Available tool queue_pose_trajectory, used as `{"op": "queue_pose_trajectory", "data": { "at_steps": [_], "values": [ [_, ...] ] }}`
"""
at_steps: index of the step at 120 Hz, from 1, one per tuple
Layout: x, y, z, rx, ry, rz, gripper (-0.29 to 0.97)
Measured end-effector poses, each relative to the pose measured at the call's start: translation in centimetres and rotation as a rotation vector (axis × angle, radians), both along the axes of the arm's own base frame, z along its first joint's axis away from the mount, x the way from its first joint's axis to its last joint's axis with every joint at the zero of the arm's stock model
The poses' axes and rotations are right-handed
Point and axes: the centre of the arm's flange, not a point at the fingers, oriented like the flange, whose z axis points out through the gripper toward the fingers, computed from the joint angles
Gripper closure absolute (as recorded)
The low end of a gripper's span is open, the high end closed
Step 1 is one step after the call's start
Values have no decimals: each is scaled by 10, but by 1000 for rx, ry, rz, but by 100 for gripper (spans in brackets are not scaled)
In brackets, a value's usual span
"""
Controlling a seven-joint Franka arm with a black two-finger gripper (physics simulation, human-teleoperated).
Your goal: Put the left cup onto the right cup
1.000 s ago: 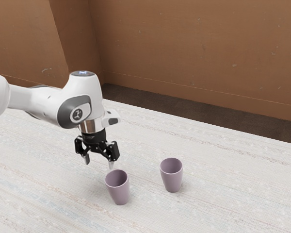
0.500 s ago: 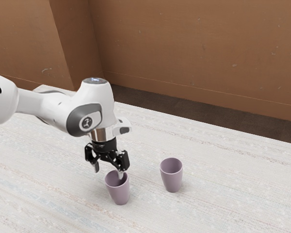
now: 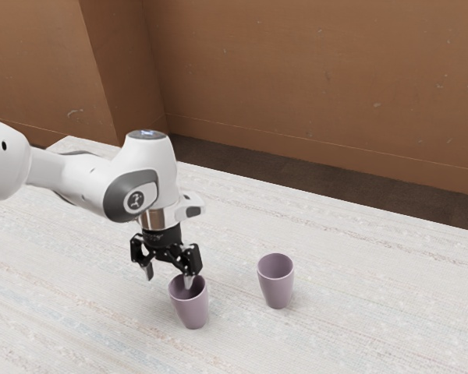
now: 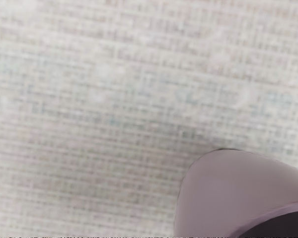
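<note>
Your gripper [image 3: 169, 280] has its jaws spread wide, nothing clamped. One finger [image 3: 189, 282] dips into the mouth of the left cup [image 3: 189, 308]. The other hangs outside it on the exterior view's left, and there looks to be a gap between it and the cup. So the cup's wall on that side sits between the fingers, loose. Can't tell if the inner finger touches the wall or not.

In the wrist view the left cup [image 4: 238, 198] is the mauve shape cut off in the lower right corner, with the table [image 4: 114, 99] weave above it and to its left.

Left cup is upright on the table, mouth up. The right cup [image 3: 275, 282] stands near it on the exterior view's right, also upright. Same mauve, same shape, and the two aren't touching.

The white arm [image 3: 78, 179] comes in from the exterior view's left and bends at the wrist, so the gripper points straight down. There's a brown wall [image 3: 312, 70] behind the table.
</note>
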Motion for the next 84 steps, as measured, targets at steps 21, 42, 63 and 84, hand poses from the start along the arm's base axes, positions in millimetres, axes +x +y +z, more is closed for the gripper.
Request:
{"op": "queue_pose_trajectory", "data": {
  "at_steps": [21, 42, 63, 84],
  "values": [
    [-1, -3, -11, 0, 14, -4, 0],
    [1, -1, -20, -2, 17, 3, 0],
    [3, 1, -21, -3, 9, 8, 1],
    [5, 1, -20, 0, -4, 2, 25]
  ]
}}
